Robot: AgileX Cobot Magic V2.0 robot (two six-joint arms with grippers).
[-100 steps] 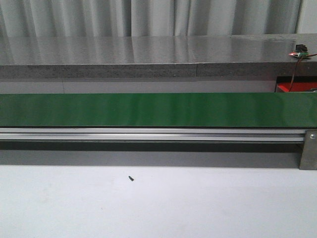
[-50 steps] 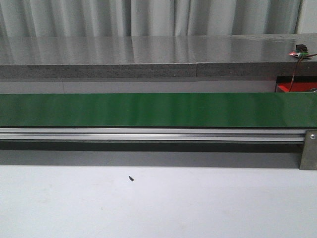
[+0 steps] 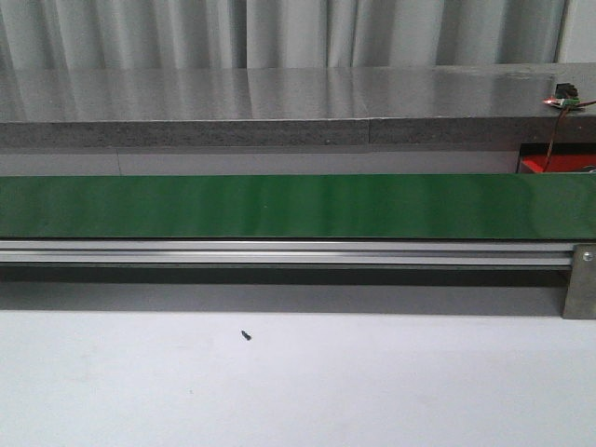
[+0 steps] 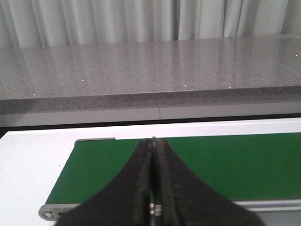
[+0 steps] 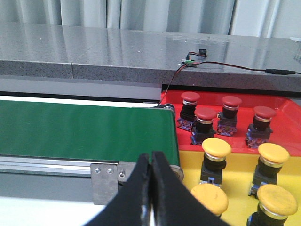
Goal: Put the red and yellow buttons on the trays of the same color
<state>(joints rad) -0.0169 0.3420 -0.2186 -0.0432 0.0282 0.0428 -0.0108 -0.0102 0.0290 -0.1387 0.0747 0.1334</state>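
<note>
Green conveyor belt (image 3: 298, 205) runs across a white worktop (image 3: 298, 382), grey stone ledge (image 3: 279, 102) and pale curtains (image 3: 279, 33) behind. Left gripper (image 4: 153, 155) closed, empty, above the belt's end. Right gripper (image 5: 151, 172) closed, empty. Four red buttons (image 5: 205, 114) on red tray (image 5: 282, 101), four yellow buttons (image 5: 216, 147) on yellow tray (image 5: 235, 188), just beside the belt's other end.

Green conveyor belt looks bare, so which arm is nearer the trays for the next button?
Probably the right. Its closed gripper hovers by the belt's end, beside the red tray and yellow tray. The left gripper sees only the belt's opposite end.
</note>
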